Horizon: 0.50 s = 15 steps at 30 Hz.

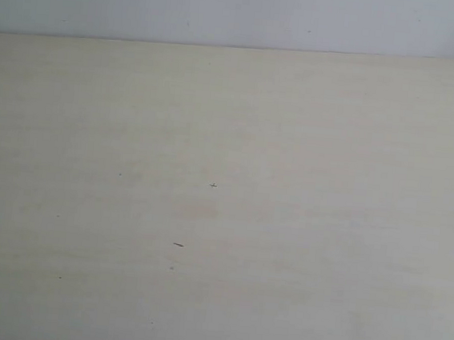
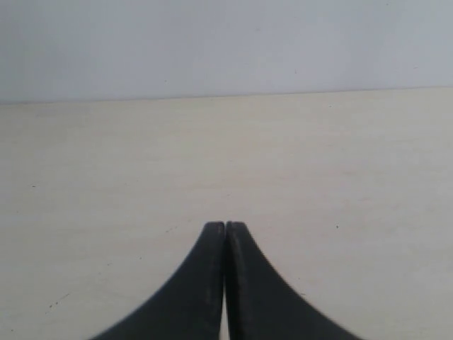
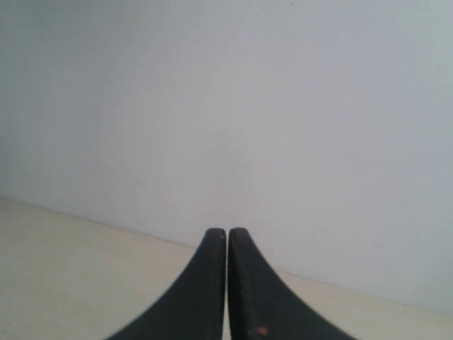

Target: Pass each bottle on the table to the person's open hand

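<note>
The pale beige table (image 1: 286, 224) fills the exterior view, bare apart from a few tiny dark specks. No bottle shows in any view, and the person's open hand is out of view too. Neither arm appears in the exterior view. In the left wrist view my left gripper (image 2: 225, 225) is shut with nothing between its black fingers, over the table (image 2: 106, 177). In the right wrist view my right gripper (image 3: 227, 231) is also shut and holds nothing, pointing toward the wall above the table (image 3: 64, 283).
A plain pale grey wall (image 1: 242, 11) rises behind the table's far edge (image 1: 239, 47). The same wall (image 3: 248, 106) takes up most of the right wrist view.
</note>
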Motion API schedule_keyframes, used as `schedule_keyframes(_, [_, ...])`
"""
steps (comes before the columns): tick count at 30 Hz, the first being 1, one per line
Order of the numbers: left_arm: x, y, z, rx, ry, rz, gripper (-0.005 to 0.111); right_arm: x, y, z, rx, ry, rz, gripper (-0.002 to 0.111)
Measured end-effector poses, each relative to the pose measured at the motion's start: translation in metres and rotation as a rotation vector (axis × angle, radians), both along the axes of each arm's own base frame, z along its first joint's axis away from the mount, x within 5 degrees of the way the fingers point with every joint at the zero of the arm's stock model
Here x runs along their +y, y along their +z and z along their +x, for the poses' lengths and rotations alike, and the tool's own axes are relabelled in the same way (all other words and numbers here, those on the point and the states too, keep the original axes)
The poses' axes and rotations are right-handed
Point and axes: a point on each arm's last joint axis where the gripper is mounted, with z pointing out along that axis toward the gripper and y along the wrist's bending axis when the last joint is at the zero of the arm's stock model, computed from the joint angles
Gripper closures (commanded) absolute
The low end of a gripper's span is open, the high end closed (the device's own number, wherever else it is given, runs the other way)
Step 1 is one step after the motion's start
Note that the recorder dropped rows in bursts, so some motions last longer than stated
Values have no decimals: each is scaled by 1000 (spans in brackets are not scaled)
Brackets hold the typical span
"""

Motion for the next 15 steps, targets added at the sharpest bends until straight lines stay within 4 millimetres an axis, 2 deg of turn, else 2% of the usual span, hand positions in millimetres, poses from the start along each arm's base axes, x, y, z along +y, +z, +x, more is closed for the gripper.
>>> schedule_keyframes(15, [0,0,0,0,0,0,104,0,3,-1,-14,-2,5,107])
